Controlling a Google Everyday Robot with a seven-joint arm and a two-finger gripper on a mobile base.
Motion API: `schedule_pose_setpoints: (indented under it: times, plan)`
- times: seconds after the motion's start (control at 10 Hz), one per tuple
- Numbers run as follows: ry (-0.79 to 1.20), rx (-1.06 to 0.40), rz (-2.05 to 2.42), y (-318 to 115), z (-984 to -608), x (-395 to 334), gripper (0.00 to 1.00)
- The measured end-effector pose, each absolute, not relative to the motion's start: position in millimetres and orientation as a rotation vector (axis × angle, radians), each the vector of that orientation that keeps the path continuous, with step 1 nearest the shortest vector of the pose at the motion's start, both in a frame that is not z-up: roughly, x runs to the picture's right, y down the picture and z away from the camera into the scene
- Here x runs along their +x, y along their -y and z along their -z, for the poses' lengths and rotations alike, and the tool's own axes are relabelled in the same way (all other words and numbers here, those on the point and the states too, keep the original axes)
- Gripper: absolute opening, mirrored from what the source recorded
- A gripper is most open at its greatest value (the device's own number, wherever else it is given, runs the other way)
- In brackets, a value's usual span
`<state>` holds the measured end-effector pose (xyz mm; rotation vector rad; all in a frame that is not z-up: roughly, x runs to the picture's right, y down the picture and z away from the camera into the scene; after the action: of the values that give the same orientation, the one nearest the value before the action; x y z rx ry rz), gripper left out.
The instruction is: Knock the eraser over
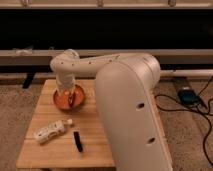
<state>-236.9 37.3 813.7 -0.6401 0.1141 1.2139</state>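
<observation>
The eraser is a small black block on the wooden table, near the front middle, seen as a thin dark strip. My gripper hangs from the white arm above the orange bowl at the back of the table, well behind the eraser and apart from it.
A white remote-like device lies left of the eraser, with a small whitish piece at its end. The big white arm body covers the table's right side. A dark box and cables lie on the carpet at right.
</observation>
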Motion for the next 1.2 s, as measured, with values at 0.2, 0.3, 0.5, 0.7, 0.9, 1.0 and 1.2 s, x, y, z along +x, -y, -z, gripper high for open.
schedule_pose_setpoints:
  times: [0.2,0.3,0.5,0.7,0.9,1.0,1.2]
  plan:
    - [-0.083,-0.645,-1.177,-74,-782,-246,0.52]
    - [-0.069,-0.651,-1.159,-94,-767,-252,0.52]
    - [-0.043,-0.67,-1.131,-137,-737,-259,0.52]
    - [-0.028,-0.693,-1.127,-174,-719,-245,0.52]
    - [-0.017,-0.714,-1.125,-206,-705,-231,0.52]
    - [-0.012,-0.725,-1.119,-222,-698,-228,0.52]
    - [-0.008,-0.735,-1.126,-239,-689,-211,0.52]
